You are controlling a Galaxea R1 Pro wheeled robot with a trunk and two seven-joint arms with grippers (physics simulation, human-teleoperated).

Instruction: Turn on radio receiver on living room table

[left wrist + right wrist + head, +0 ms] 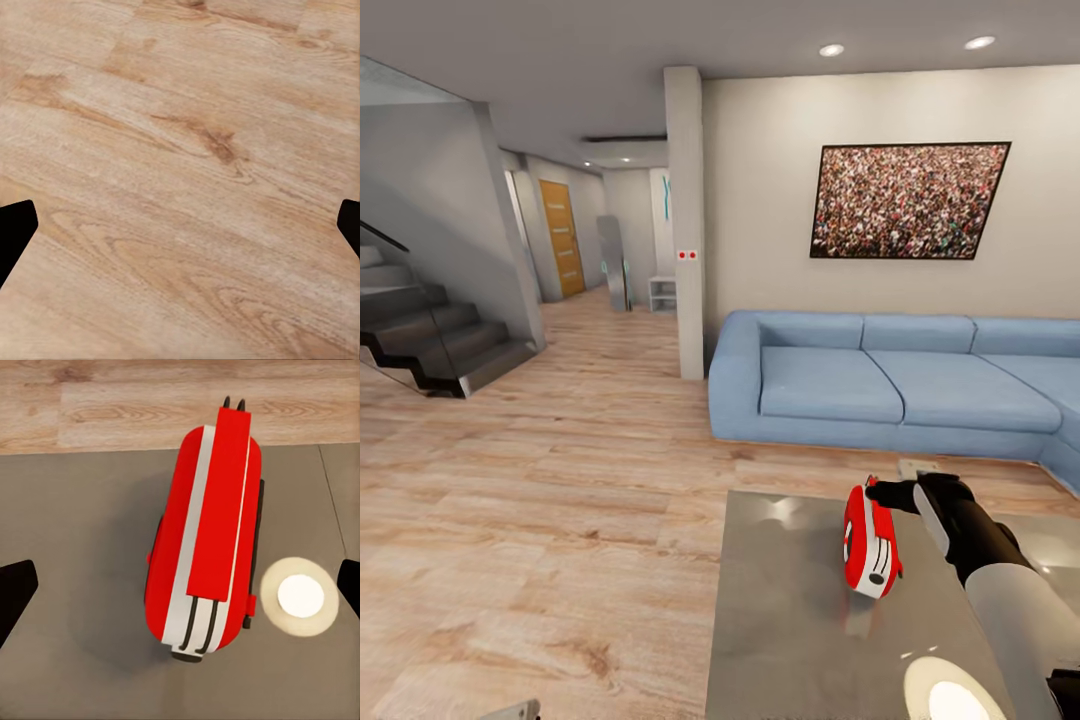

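radio receiver (872,541): 1 | table (780,620): 1 | white disc (952,695): 1 | sofa (900,385): 1

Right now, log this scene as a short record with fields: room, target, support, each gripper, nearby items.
room: living room with wood plank floor, blue sofa, framed crowd picture
target: radio receiver, red, standing on the table
support: table, glossy grey top
right gripper: right gripper just above the radio's top, fingers apart
left gripper: left gripper open, over bare floor
nearby items: round white disc on the table beside the radio
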